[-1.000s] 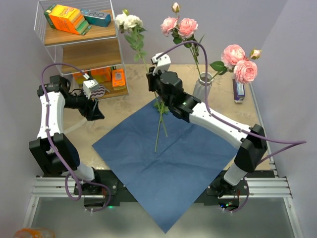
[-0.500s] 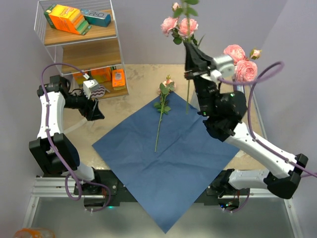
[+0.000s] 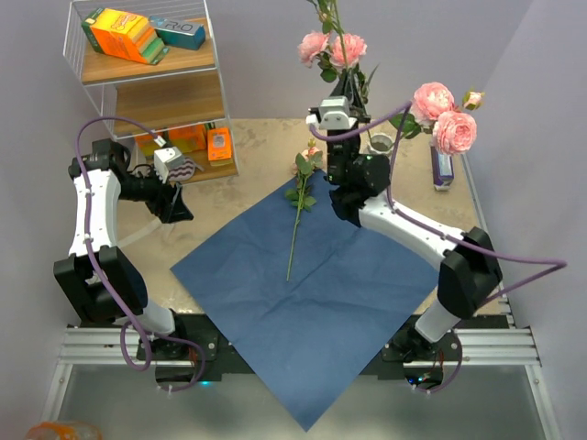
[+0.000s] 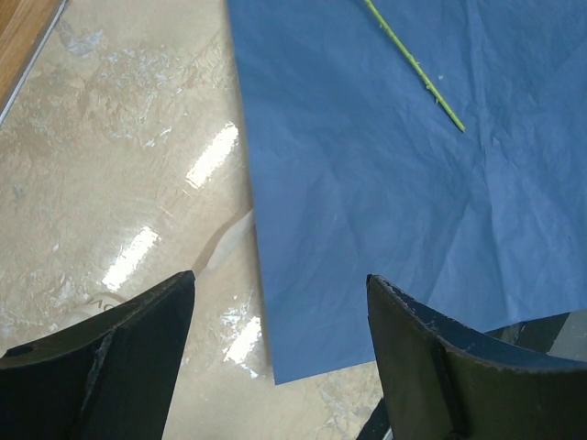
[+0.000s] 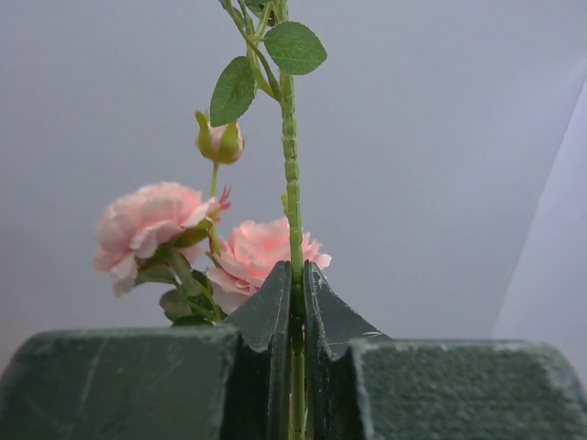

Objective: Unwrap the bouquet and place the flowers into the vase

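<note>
**Stem pinched upright, just beside the vase**

Your right gripper [image 5: 296, 275] has its jaws closed hard on a single green stem [image 5: 290, 156] and holds it upright at the back of the table [image 3: 257, 147]. In the overhead view the stem runs off the top edge, so you can't see its bloom. The wrist view gives you leaves above the fingers.

The vase [image 3: 379, 144] stands just to the right of that gripper, half hidden behind the arm. Pink roses [image 3: 443, 117] stand in it, one pair leaning right and another pair high behind the held stem.

One more flower [image 3: 298, 206] lies flat on the blue paper [image 3: 312, 302], its head toward the back and its stem pointing at you. The paper is spread open in a diamond across the middle of the table.

Your left gripper [image 4: 280, 280] hangs wide open with nothing in it, well above the bare table left of the paper, near the wire shelf rack [image 3: 147, 87].
</note>
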`<action>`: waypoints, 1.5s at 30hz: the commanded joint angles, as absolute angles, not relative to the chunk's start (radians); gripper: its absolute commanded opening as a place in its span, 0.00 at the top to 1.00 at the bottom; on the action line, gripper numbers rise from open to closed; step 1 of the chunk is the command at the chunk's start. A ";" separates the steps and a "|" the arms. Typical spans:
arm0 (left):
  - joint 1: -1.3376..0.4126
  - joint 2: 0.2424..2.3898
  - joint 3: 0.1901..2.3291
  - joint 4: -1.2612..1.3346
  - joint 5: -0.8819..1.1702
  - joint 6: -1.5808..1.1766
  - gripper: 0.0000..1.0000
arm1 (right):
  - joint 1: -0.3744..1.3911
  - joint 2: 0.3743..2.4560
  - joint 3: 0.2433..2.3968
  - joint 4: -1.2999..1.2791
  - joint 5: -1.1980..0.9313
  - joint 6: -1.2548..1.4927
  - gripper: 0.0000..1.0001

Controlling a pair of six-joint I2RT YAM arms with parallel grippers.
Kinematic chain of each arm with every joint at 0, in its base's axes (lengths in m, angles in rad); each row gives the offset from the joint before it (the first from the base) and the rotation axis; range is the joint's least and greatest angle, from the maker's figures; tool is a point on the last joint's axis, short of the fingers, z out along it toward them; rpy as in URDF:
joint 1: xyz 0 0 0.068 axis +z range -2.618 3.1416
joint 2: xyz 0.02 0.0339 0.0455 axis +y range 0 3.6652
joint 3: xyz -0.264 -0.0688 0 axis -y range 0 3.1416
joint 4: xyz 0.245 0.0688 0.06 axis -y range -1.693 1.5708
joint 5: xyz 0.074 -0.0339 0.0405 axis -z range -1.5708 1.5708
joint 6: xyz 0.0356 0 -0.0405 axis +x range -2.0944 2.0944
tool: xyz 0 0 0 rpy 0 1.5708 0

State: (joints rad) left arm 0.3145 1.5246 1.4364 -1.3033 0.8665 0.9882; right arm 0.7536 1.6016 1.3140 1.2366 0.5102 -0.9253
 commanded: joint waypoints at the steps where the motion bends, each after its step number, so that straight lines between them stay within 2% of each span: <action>1: 0.327 1.519 1.479 -1.313 0.877 1.011 0.20 | 0.698 1.620 1.437 1.571 0.509 -1.019 1.00; 16: 0.327 1.591 1.522 -1.315 0.879 1.017 0.20 | 0.584 1.805 1.640 1.795 0.425 -1.097 1.00; 28: 0.327 1.672 1.637 -1.316 0.871 0.994 0.20 | 0.537 1.922 1.787 1.804 0.368 -1.091 1.00; 45: 0.327 1.664 1.641 -1.316 0.841 1.022 0.19 | 0.502 1.907 1.709 1.805 0.406 -1.104 1.00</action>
State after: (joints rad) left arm 0.3149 1.6752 1.6268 -1.3048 0.8326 0.9916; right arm 0.4992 1.9511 1.7142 1.3022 0.4004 -1.0782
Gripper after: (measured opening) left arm 0.807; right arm 0.072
